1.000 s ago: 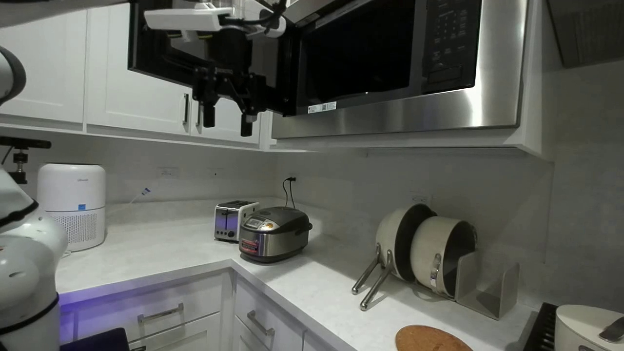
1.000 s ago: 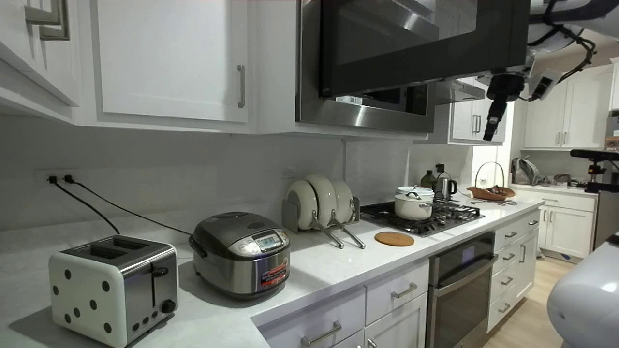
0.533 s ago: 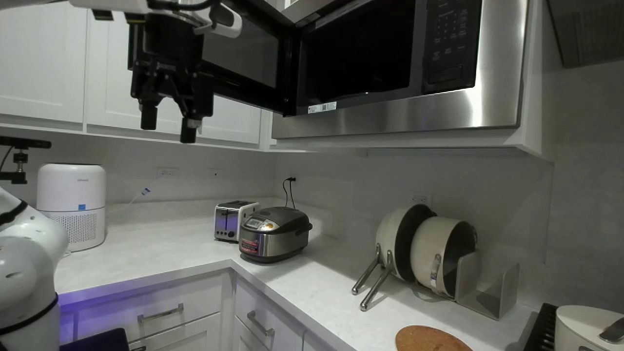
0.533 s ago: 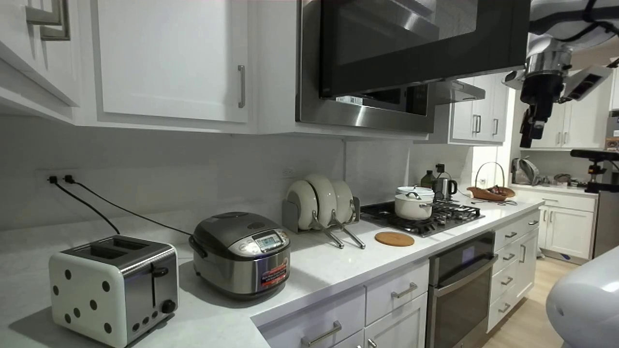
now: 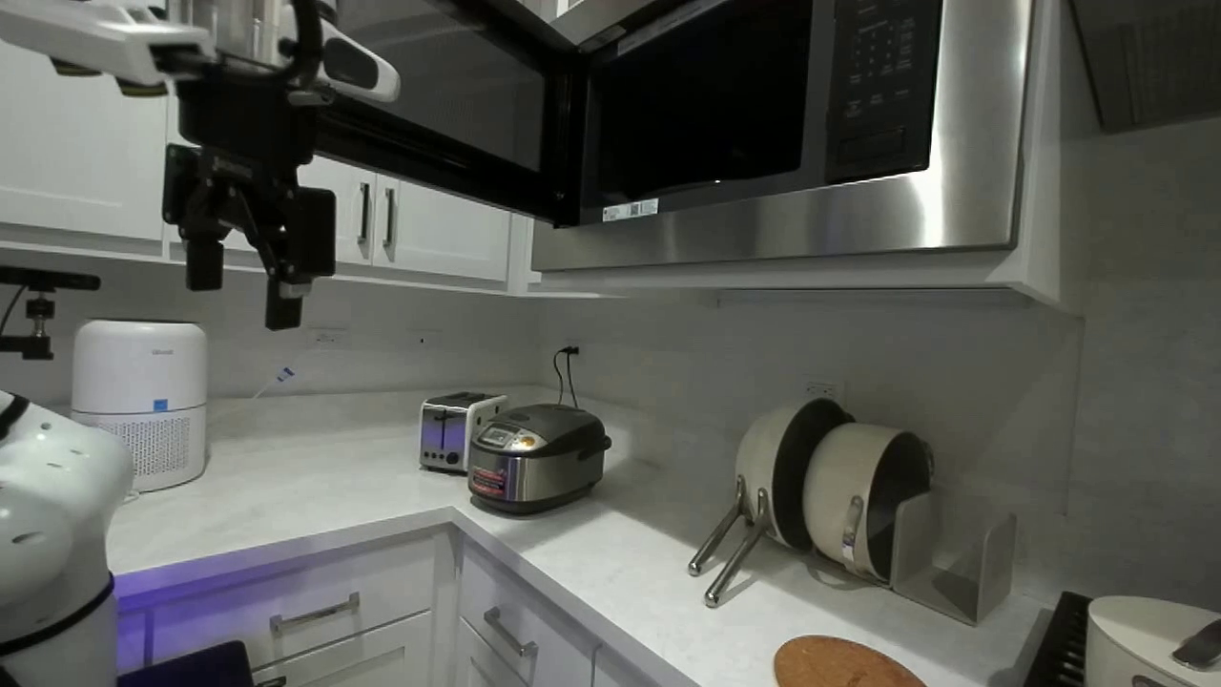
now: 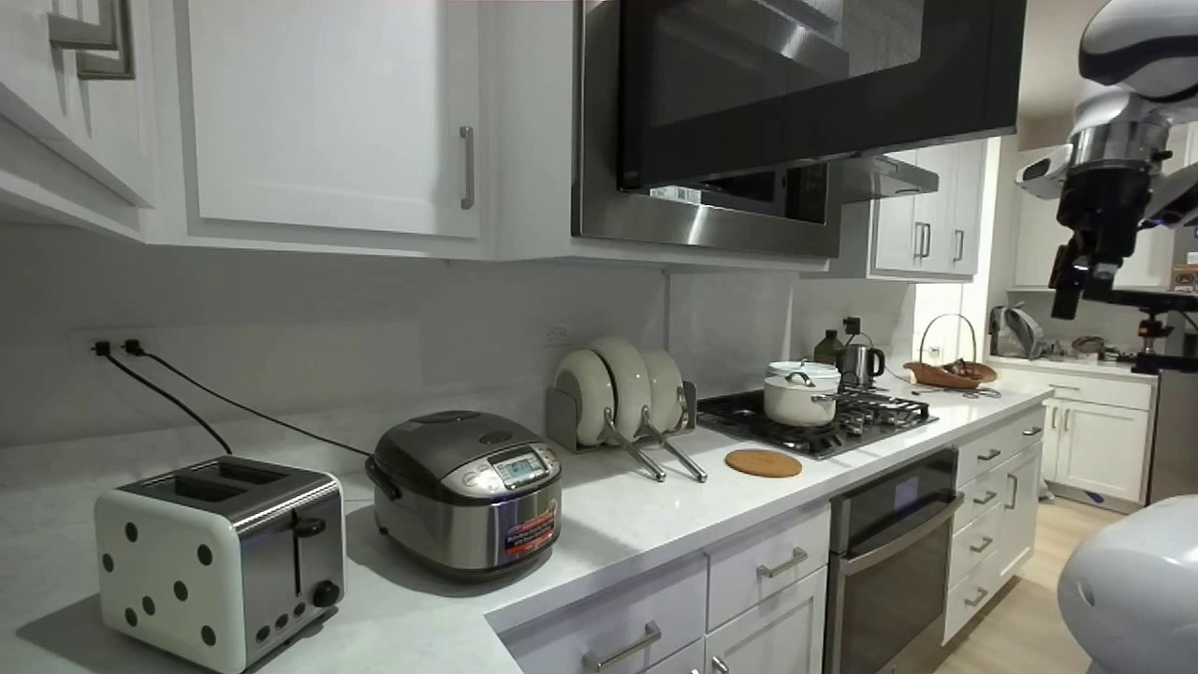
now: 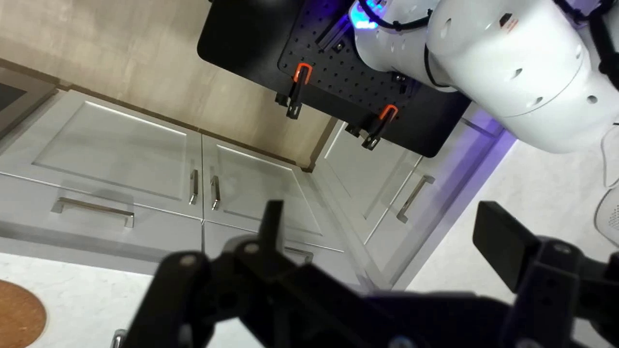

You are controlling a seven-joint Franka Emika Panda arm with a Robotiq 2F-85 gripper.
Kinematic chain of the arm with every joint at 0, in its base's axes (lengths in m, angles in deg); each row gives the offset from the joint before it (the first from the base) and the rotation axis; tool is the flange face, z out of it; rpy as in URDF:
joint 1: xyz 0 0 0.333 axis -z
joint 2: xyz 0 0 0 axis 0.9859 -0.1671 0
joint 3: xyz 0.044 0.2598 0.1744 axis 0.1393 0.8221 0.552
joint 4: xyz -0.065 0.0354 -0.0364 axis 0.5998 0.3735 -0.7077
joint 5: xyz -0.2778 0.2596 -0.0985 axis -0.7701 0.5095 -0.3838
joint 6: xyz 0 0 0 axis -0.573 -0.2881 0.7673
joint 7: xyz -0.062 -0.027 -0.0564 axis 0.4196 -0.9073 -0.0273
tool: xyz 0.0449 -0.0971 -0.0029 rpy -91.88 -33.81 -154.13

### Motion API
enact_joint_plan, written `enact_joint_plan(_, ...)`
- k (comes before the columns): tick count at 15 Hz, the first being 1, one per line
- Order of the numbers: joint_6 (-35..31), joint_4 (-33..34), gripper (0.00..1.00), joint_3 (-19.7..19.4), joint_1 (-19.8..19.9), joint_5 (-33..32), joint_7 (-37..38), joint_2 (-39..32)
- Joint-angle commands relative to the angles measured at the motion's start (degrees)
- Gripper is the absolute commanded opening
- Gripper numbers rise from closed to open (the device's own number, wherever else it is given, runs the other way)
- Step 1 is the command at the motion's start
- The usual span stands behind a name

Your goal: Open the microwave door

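- Holding nothing: black two-fingered gripper [image 5: 244, 289], fingers spread wide, linkages blurred in wrist view.
- Wide rectangular black-glass microwave door [image 6: 814, 80]: top cut off in both exterior views; free end hidden behind gripper and silver wrist flange [image 5: 240, 29] in an exterior view.
- Above fingertips, apart from them.
- Swung out; long axis level, running outward from stainless-steel microwave [image 5: 782, 226].

Beside the rounded silver-and-grey metal rice cooker [image 6: 463, 501], the boxy white-and-metal toaster [image 6: 215, 562] has black dots. Higher than this cooker, the rectangular glass microwave door [image 6: 814, 82] is black.
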Motion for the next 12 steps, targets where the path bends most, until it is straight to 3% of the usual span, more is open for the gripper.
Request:
enact_joint_plan(1, -1.24, -3.6, 1.0, 0.14, -1.12, -1.44, 0.46, 3.98)
enact_joint_plan(2, 0.13, -1.3, 1.0, -0.65, -1.84, -0.7, 1.1, 2.16)
enact_joint_plan(12, 0.04, -2.52, 1.0, -0.76, -2.25, -0.75, 1.15, 3.65)
